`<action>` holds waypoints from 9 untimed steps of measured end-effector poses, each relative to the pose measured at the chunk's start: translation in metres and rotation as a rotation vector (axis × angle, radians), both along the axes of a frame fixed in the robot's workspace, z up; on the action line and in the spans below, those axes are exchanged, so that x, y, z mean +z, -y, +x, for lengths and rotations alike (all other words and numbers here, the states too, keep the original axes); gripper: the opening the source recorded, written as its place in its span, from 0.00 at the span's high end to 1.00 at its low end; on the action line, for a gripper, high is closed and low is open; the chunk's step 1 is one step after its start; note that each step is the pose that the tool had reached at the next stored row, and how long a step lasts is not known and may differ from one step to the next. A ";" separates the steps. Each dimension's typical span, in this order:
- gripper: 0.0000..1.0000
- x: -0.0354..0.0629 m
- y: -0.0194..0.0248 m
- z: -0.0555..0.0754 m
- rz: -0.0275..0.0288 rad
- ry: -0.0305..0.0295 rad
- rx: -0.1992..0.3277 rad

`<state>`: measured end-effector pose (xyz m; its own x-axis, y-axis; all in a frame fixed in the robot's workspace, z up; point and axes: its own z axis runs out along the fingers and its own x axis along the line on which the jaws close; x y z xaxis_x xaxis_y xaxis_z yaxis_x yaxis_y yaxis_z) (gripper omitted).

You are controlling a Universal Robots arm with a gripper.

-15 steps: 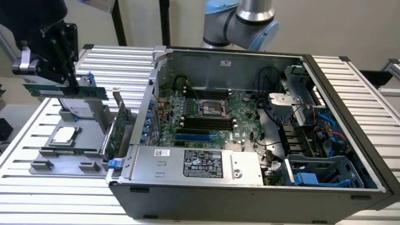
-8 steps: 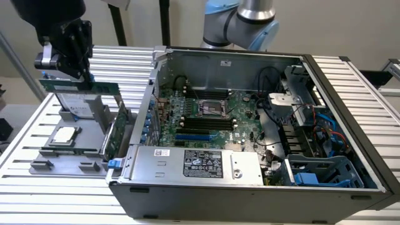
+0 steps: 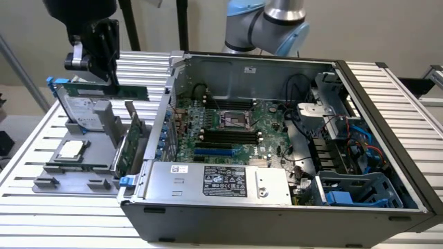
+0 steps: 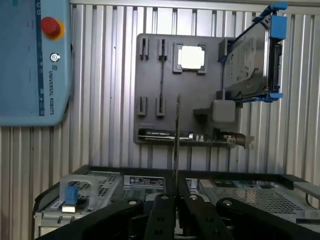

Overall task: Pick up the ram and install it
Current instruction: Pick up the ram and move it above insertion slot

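1. Slatted silver metal tabletop (image 3: 41, 207). It carries the case and the fixture plate.
2. Open grey steel computer case (image 3: 277, 218), lying on its side on the tabletop with the interior facing up. Its rim also shows in the wrist view (image 4: 240, 192).
3. Blue-and-silver robot arm (image 3: 266, 23), behind the case.
4. Green motherboard (image 3: 266, 122) on the case floor, with a row of black memory slots (image 3: 229, 136).
5. Silver power-supply box (image 3: 207, 181) with a black label, at the near edge of the case.
6. Light-blue teach pendant (image 4: 30, 65) with a red button, on the tabletop near item 7.
7. Grey plastic fixture plate (image 3: 76, 179) (image 4: 200, 95), on the tabletop outside the case, at the exterior view's left.
8. Silver hard drive in a blue-ended carrier (image 3: 80, 111) (image 4: 247, 55), upright in the plate.
9. Tall green expansion card with a metal bracket (image 3: 128, 148) (image 4: 190, 136), on edge in the plate, on the side nearest the case wall.
10. Black gripper (image 3: 111, 82) (image 4: 175, 197), hanging above the plate, outside the case. The jaws are narrow, pinched on item 11.
11. Long, narrow green circuit-board ram (image 3: 132, 93) (image 4: 177, 115), held level in the air above the plate. It sticks out from the jaws toward the case, well apart from the memory slots, and shows edge-on as a thin line in the wrist view.
12. Square silver processor chip (image 3: 71, 150) (image 4: 191, 56), flat in a recess of the plate.
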<state>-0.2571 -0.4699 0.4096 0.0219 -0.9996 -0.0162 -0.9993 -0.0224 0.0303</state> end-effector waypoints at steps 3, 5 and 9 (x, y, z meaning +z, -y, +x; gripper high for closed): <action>1.00 0.0001 -0.0032 0.012 -0.0001 -0.0001 0.000; 1.00 0.0001 -0.0048 0.021 0.0000 -0.0001 0.000; 1.00 0.0001 -0.0077 0.039 0.0002 -0.0002 0.000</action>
<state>-0.2181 -0.4621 0.4097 0.0219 -0.9996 -0.0164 -0.9993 -0.0224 0.0305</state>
